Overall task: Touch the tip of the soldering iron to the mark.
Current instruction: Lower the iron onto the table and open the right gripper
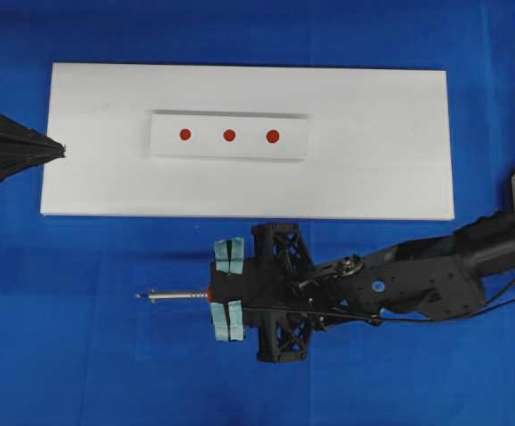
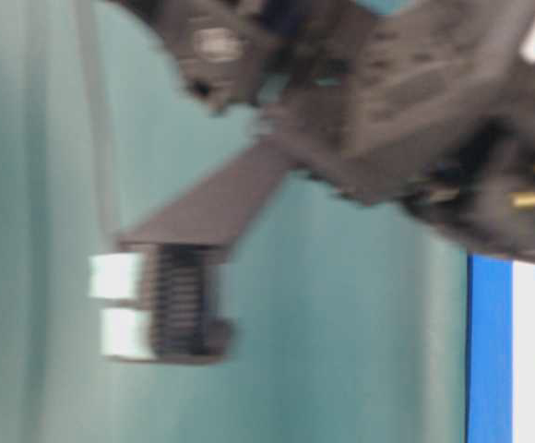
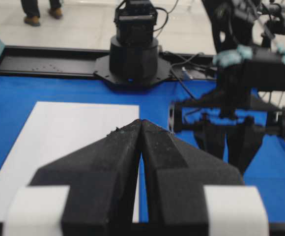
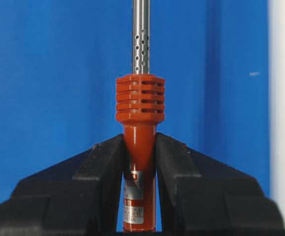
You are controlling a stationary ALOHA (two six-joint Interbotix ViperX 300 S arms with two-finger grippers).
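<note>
My right gripper [image 1: 211,295] [image 4: 139,140] is shut on the soldering iron's orange-red handle [image 4: 139,147]. The silver shaft [image 1: 173,295] [image 4: 141,34] points left over the blue cloth, below the white board [image 1: 249,142]. Three red marks [image 1: 185,134] [image 1: 229,135] [image 1: 273,136] sit in a row on a raised white strip in the board's middle; the iron's tip is well short of them. My left gripper [image 1: 62,149] [image 3: 141,121] is shut and holds nothing, its tip at the board's left edge. The black cord [image 1: 506,288] trails along the right arm.
The blue cloth [image 1: 80,337] covers the table around the board. The right arm [image 1: 435,275] reaches in from the right edge. A black arm base [image 3: 132,54] stands at the far side in the left wrist view. The table-level view is filled by blurred arm parts.
</note>
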